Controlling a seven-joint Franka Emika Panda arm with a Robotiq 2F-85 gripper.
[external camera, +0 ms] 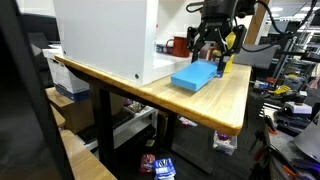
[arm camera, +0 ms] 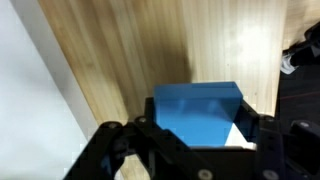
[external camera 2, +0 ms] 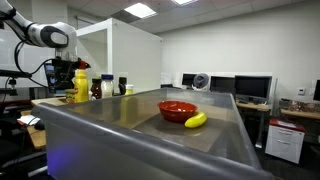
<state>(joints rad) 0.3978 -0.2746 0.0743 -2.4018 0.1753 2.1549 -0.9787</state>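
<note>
A flat blue block [external camera: 195, 77] hangs over the wooden table [external camera: 225, 100] beside a big white box [external camera: 110, 35]. My gripper [external camera: 212, 52] hangs just over the block's far end, jaws closed on it. In the wrist view the blue block [arm camera: 197, 108] fills the space between the two black fingers [arm camera: 142, 128], which stand on either side of it; my gripper [arm camera: 200, 128] is holding it. A small white patch shows at the block's right corner. In an exterior view the arm [external camera 2: 45, 35] reaches down behind a yellow bottle [external camera 2: 80, 85].
A yellow bottle [external camera: 226, 62] and small containers [external camera: 165, 46] stand close behind the gripper. A grey bin [external camera 2: 120, 120] holds a red bowl [external camera 2: 177, 110] and a banana [external camera 2: 196, 120]. The table's front edge [external camera: 190, 120] is near the block. Desks with monitors [external camera 2: 250, 88] line the room.
</note>
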